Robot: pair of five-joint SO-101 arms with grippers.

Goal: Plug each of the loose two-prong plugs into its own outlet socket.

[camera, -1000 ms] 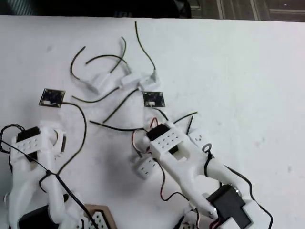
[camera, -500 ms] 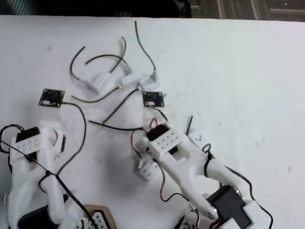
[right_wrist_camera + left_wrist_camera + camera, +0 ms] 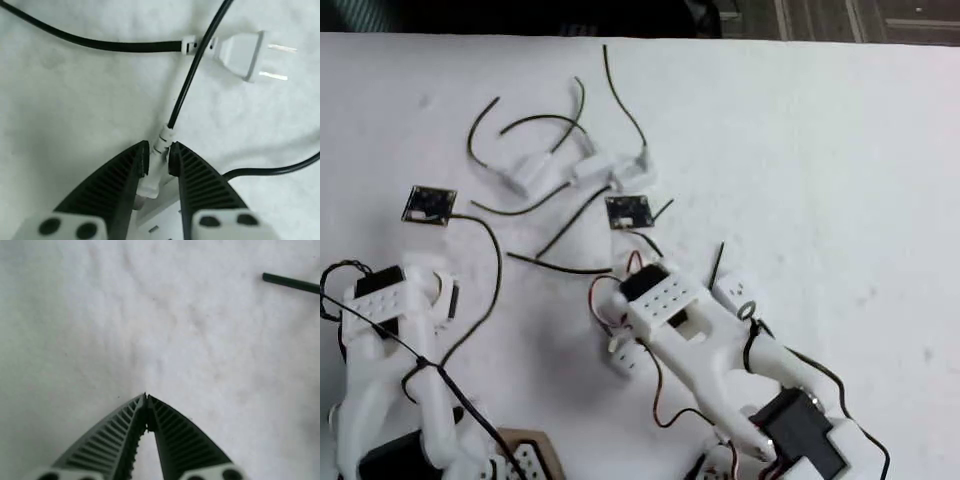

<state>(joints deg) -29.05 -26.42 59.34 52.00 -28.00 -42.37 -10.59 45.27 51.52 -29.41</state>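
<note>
— What is the left pincer [image 3: 146, 407] doing?
— It is hanging closed over the bare white table [image 3: 100, 315]. Its ribbed fingers are meeting at the tips and holding nothing. A black cord end [image 3: 292, 283] is lying near it.

— And going rightward in the high view?
— A small dark board [image 3: 428, 203] is lying beyond the left arm [image 3: 385, 300], trailing a black lead. Farther right, a cluster of white connector pieces [image 3: 565, 170] is sitting toward the table's far side. A second dark board [image 3: 628, 210] is lying just in front of it.

— And the right pincer [image 3: 158, 152]?
— It is gripping a white plug [image 3: 151, 182] by its body, directly over a white outlet socket [image 3: 160, 217]. I cannot tell whether the prongs are going in.

— Any other plug?
— A loose two-prong plug [image 3: 242, 52] is lying flat on the table just beyond, its prongs bare. The gripped plug's cord [image 3: 192, 70] is crossing over its neck. In the high view, a second socket block [image 3: 740, 290] is lying just right of the right arm [image 3: 670, 295].
</note>
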